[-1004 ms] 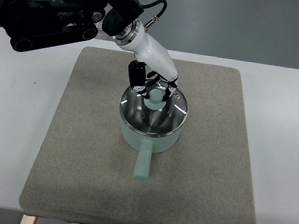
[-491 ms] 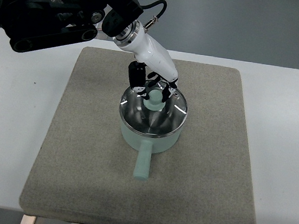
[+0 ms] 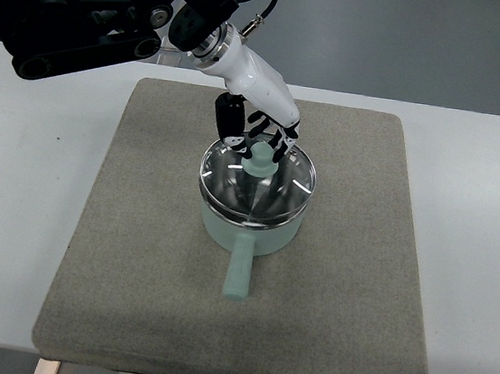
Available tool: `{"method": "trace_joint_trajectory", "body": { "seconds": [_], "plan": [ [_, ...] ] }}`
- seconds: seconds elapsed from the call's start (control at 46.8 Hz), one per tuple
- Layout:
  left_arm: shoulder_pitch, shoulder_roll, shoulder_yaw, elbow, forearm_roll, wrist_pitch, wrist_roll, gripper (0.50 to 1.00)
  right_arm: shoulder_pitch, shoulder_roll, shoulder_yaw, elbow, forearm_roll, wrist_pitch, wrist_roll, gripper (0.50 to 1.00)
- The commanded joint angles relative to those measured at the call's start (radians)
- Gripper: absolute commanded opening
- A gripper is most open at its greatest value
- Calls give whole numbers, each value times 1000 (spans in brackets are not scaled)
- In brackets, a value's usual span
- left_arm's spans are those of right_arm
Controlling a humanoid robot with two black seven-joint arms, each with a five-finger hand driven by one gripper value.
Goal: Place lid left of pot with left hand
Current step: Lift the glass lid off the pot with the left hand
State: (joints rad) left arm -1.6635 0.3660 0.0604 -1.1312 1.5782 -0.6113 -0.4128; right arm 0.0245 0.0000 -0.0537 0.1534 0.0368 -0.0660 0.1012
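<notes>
White table [image 3: 19,213] with a grey felt mat [image 3: 129,282] on top, grey floor behind; right arm out of frame.

Nearest the camera, well below the hand: the pot's mint-green handle [image 3: 239,272], pointing toward the robot's side. Handle runs up into the mint-green pot [image 3: 249,228], which sits around mid-mat.

Directly under the hand: glass lid [image 3: 255,180] with metal rim. It looks raised a little and slightly tilted off the pot rim, though I can't confirm full clearance from a top-down view. Mint knob [image 3: 257,162] at lid centre.

Left hand [image 3: 254,137] comes in from upper left on a white forearm, black fingers [image 3: 229,121] wrapped around the knob, so it's clamped on the lid by the knob.

Step, as I read it: grasp done, lift just underway. Lid is above the pot, not yet moved sideways.

Next move calls for: more vertical clearance so the rim doesn't catch the pot wall, then translate toward the bare mat to the hand's left. Plenty of free mat there. Keep the lid level, since a knob-only grip lets it swing. Set down flat before opening the fingers.
</notes>
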Motion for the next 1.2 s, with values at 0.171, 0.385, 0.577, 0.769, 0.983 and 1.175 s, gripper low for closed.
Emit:
{"method": "trace_joint_trajectory", "body": {
  "seconds": [0.171,0.385,0.577,0.769,0.983,1.175],
  "plan": [
    [-4,1,-2,1,3,0,0,500,0,0,0,0,0,0,0,923],
    [-10,-1,-2,2,2,0,0,500,0,0,0,0,0,0,0,921],
    [-19,-10,-2,2,3,0,0,500,0,0,0,0,0,0,0,921],
    [-24,-4,-2,2,3,0,0,500,0,0,0,0,0,0,0,923],
    [-16,19,-2,50,2,0,0,500,0,0,0,0,0,0,0,921],
    [-10,89,-1,76,3,0,0,500,0,0,0,0,0,0,0,921]
  ]
}}
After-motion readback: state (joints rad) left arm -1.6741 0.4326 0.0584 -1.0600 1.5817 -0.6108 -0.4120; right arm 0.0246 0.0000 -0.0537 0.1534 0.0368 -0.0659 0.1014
